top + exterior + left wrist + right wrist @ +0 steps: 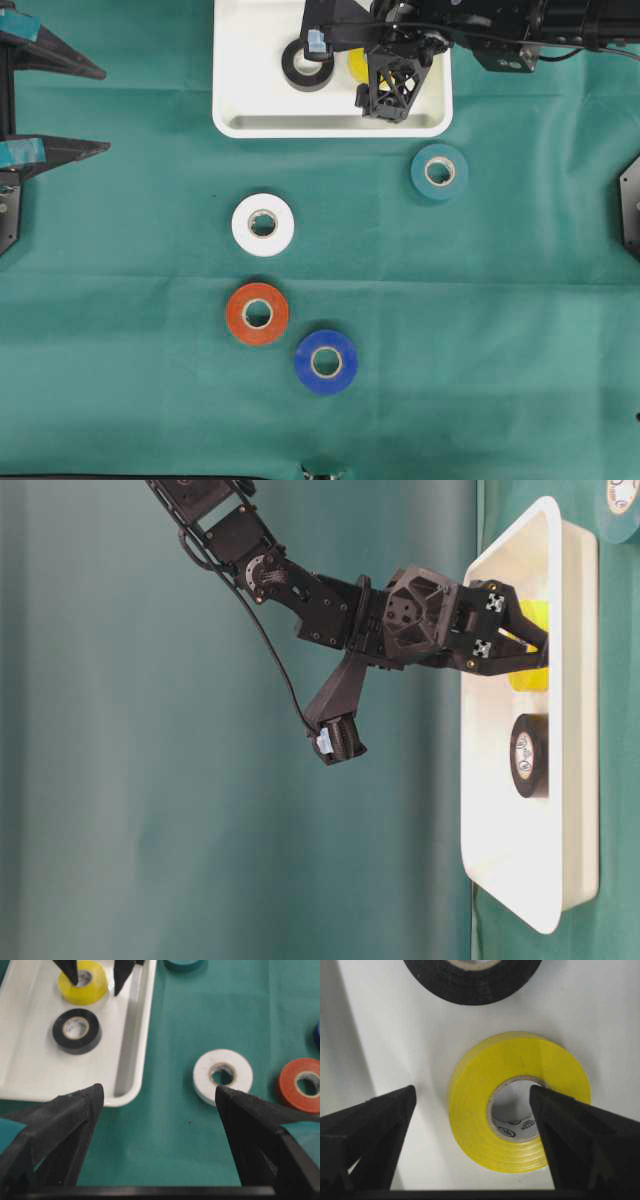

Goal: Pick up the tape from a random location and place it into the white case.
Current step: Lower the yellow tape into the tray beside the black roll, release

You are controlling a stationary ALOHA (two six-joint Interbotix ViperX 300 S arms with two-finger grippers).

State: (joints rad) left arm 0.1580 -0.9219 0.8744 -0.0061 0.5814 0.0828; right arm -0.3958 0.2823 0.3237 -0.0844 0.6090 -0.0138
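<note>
The white case (230, 100) stands at the table's back edge. A yellow tape (470, 1115) and a black tape (307, 65) lie flat on its floor. My right gripper (472, 1094) hangs over the case, open. One of its fingers is inside the yellow tape's hole and the other is outside the roll, so they straddle the roll's wall without pinching it. From the left wrist view the same two fingertips (72, 979) stand at the yellow tape (95, 987). My left gripper (106, 110) is open at the table's left edge, with nothing between its fingers.
On the green cloth lie a white roll (263, 224), an orange roll (257, 313), a blue roll (326, 361) and a teal roll (439, 172) just in front of the case's front right corner. The right arm (330, 605) reaches in from the back right.
</note>
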